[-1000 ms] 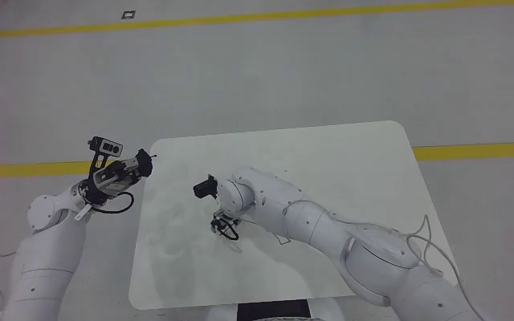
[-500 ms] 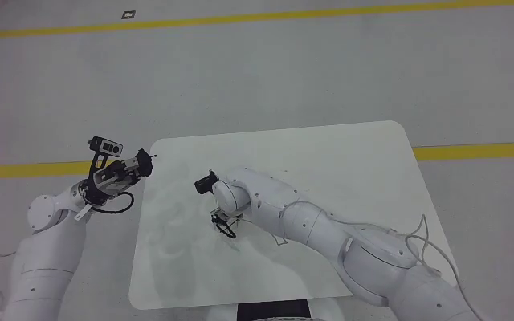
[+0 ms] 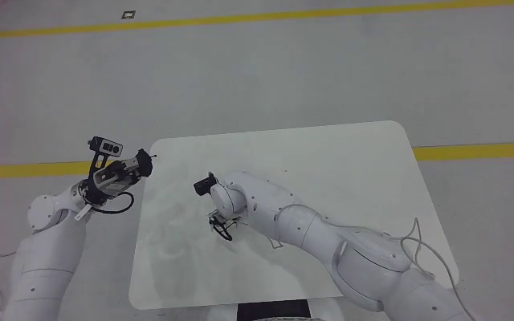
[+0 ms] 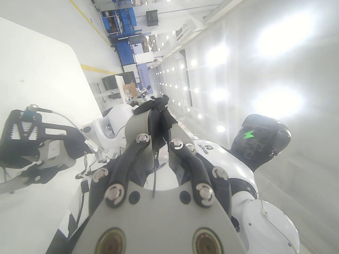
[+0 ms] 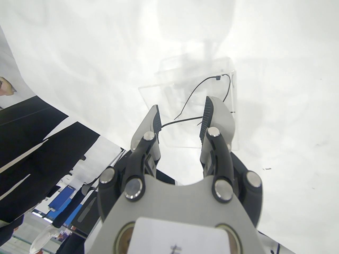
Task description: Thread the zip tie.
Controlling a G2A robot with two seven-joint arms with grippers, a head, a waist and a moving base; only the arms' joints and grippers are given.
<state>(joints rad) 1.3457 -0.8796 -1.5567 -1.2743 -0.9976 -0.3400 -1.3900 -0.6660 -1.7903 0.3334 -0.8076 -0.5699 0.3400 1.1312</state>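
Left of centre in the top view, just beyond the left edge of the white rounded-corner surface (image 3: 345,160): left hand (image 3: 144,163), held out to the side, well apart from everything lying on the surface. Seen from the left wrist view, left hand (image 4: 160,112) pressed together, black-wrapped fingertips (image 4: 152,105) clamped on a thin black plastic zip tie (image 4: 154,178), the strand trailing back from the pinch over the grey palm plate. In the top view, a short end of the same tie poking out past the fingertips toward the surface edge.

Lower left of centre in the top view, above the left half of the surface: right hand (image 3: 218,228), pointing down, with its long white arm stretching in from the lower right corner. Fingers partly open, closed on nothing. In the right wrist view, right hand (image 5: 182,104) directly over a shallow clear plastic tray (image 5: 182,138) lying flat on the surface, loose black zip ties (image 5: 194,89) inside. One tie curved, square head near a tray corner; another strand crossing the gap between the two fingers, contact with the pads impossible to tell; a third bending along a tray wall. In the top view, the hand's own black cable looping beside it.

Beyond the surface, pale grey floor (image 3: 241,80) with yellow stripes (image 3: 241,16).
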